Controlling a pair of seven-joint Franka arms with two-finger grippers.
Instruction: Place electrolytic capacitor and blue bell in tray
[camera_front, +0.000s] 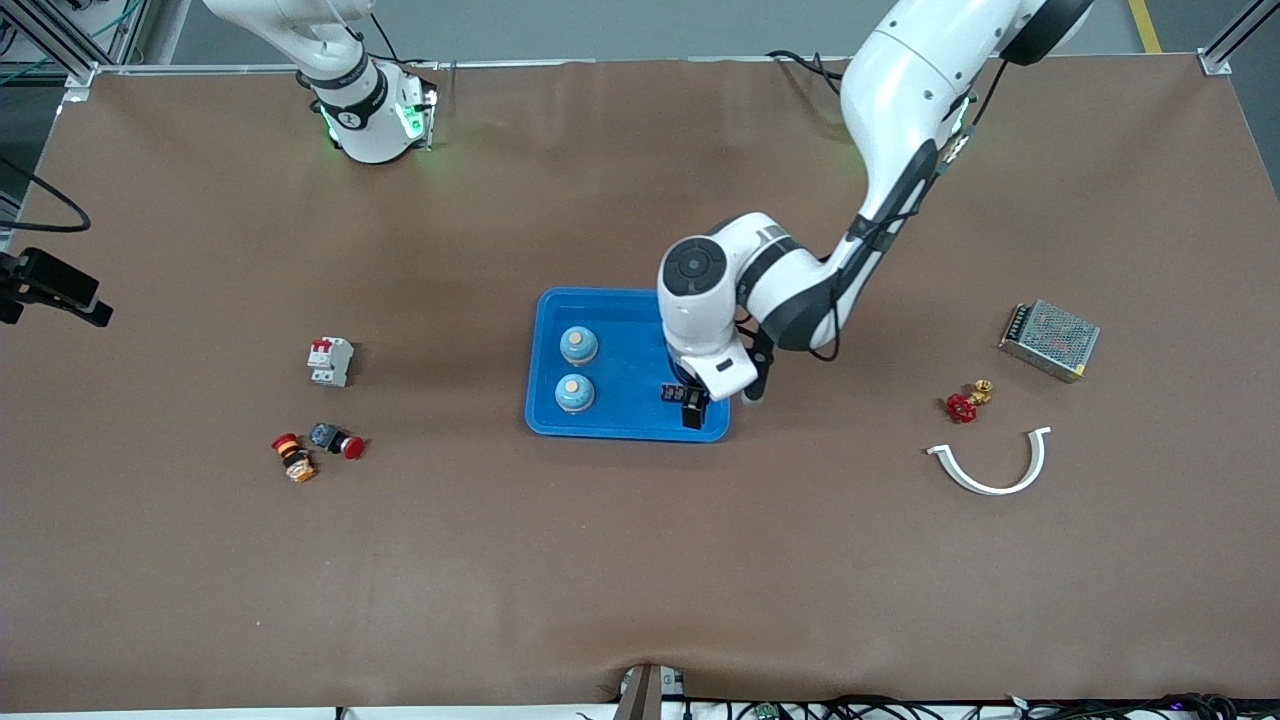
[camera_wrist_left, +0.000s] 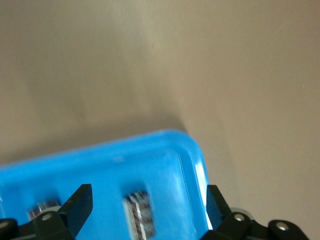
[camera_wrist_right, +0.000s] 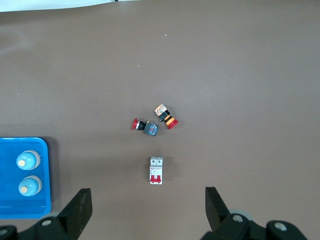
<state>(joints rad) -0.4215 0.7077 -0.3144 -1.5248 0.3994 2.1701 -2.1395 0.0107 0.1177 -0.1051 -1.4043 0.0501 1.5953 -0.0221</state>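
Note:
The bright blue tray (camera_front: 628, 330) lies mid-table. Two blue bells (camera_front: 578, 345) (camera_front: 574, 393) stand in it at the right arm's end. The electrolytic capacitor (camera_front: 671, 392), dark with light stripes, lies in the tray near the left arm's end. My left gripper (camera_front: 690, 408) hangs open just over it, not touching. In the left wrist view the capacitor (camera_wrist_left: 138, 216) lies on the tray floor (camera_wrist_left: 150, 155) between the spread fingers of the left gripper (camera_wrist_left: 148, 196). My right gripper (camera_wrist_right: 147, 200) is open and empty, and that arm waits high at its base. Its wrist view shows part of the tray (camera_wrist_right: 10, 207) and both bells (camera_wrist_right: 27, 160).
A white and red circuit breaker (camera_front: 330, 360) and two red push buttons (camera_front: 336, 440) (camera_front: 293, 457) lie toward the right arm's end. A red valve (camera_front: 964, 403), a white curved bracket (camera_front: 990, 470) and a metal power supply (camera_front: 1049, 339) lie toward the left arm's end.

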